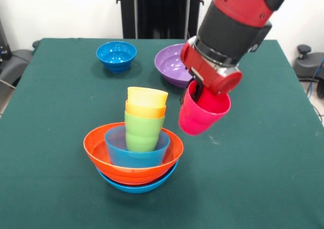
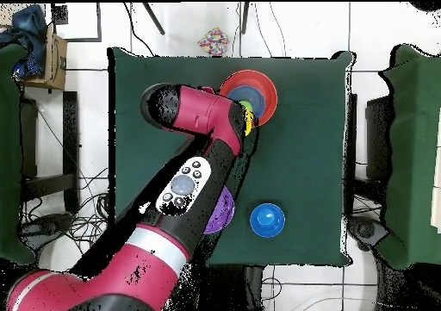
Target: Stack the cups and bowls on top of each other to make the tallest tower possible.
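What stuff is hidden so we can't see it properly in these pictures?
- Overhead view: the glossy magenta-pink plastic cup is fully hidden under the red and black arm.
- Overhead view: the large purple plastic bowl is mostly covered by the arm.
- Front view: the claw reaches inside the pink cup, so its tips are hidden.
- Front view: the tower's nested bowls show mainly rims.

The tower [image 1: 134, 153] stacks light-blue, orange, blue, green, orange, yellow. A magenta cup [image 1: 203, 112] (glossy) hangs over the dark green worktop [image 1: 263, 178].
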Tool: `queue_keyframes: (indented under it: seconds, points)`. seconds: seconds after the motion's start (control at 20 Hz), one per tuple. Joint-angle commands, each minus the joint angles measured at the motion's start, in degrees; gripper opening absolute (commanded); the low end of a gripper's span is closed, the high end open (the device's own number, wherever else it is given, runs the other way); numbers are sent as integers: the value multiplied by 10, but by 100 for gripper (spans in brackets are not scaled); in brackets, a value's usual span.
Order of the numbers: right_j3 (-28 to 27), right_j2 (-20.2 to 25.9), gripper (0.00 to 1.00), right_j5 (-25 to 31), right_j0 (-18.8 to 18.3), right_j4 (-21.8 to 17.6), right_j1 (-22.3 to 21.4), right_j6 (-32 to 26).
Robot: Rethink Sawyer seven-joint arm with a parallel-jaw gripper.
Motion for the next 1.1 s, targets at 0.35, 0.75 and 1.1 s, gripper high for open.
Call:
queue_keyframes:
  seconds: [0.35, 0.75, 1.1]
  points:
    - [69, 98, 0, 58, 4, -13, -64, 23]
    - [99, 102, 0, 89, 3, -20, -110, 12]
    - [88, 92, 0, 101, -7, -81, -125, -78]
